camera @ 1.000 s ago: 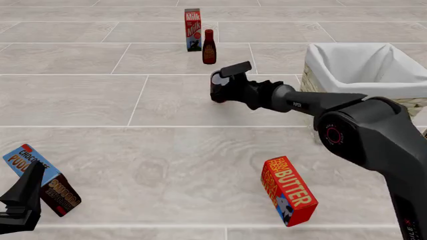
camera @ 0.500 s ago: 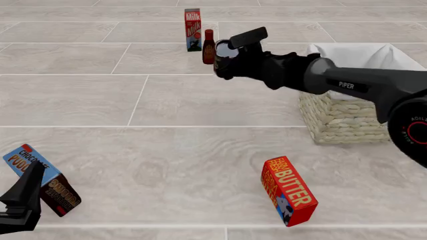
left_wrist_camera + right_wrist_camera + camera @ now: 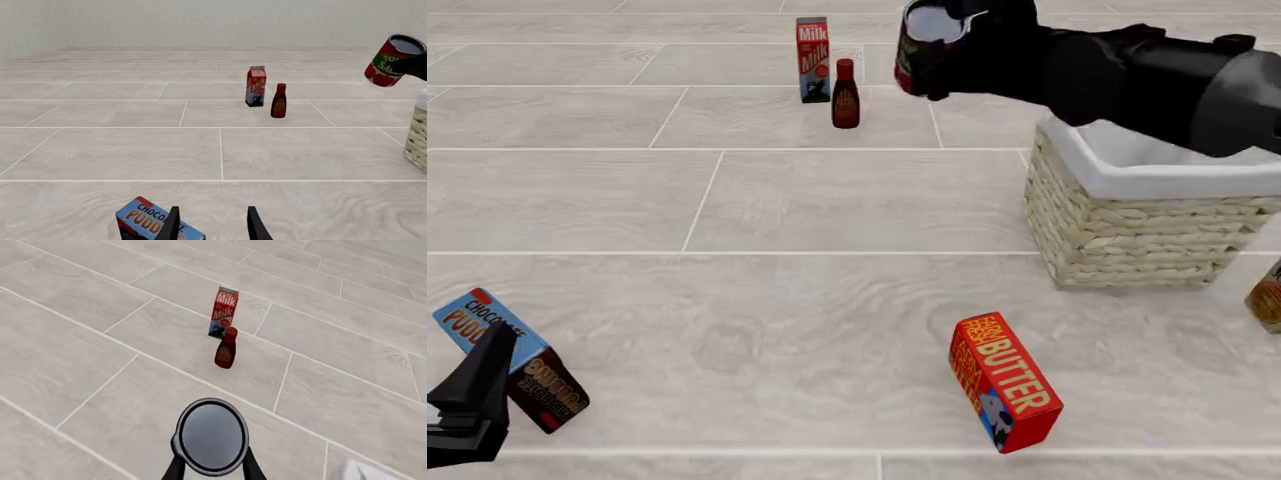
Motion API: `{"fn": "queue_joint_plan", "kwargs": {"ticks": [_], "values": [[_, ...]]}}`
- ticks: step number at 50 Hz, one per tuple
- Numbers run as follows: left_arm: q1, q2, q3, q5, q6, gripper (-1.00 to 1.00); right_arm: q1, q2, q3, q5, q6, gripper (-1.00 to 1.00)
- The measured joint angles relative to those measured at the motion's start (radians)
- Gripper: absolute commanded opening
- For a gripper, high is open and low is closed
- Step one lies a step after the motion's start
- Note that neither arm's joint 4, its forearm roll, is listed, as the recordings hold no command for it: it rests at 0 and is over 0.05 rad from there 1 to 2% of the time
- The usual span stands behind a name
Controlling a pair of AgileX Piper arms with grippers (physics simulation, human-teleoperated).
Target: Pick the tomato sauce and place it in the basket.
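Observation:
The tomato sauce (image 3: 921,38) is a small red can with a green band and a dark metal top. It hangs tilted in the air, high above the floor of the scene, with my right gripper (image 3: 937,45) shut on it. In the right wrist view the can's round top (image 3: 212,436) sits between the two fingers (image 3: 175,468). The left wrist view shows the can (image 3: 392,61) aloft at the far right. The wicker basket (image 3: 1121,225) with white lining stands to the right of the can, its far rim behind the arm. My left gripper (image 3: 474,395) rests open at the front left.
A milk carton (image 3: 813,58) and a dark red-brown bottle (image 3: 845,93) stand at the back, left of the can. A red butter box (image 3: 1004,382) stands in front of the basket. A chocolate pudding box (image 3: 507,360) lies by my left gripper. Another item (image 3: 1268,295) peeks in at the right edge.
My right arm has lifted the can up from the surface and carried it back and to the right, closer to the basket. The left arm has stayed still.

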Motion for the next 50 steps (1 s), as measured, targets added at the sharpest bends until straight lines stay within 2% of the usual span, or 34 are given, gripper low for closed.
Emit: {"fn": "queue_joint_plan", "kwargs": {"ticks": [26,50], "values": [[0.0,0.0,0.0,0.0,0.0,1.0,-0.105,-0.258,0.074,0.112,-0.024,-1.0],[0.0,0.0,0.0,0.0,0.0,1.0,-0.226,-0.373,0.111,0.154,-0.04,-1.0]]}}
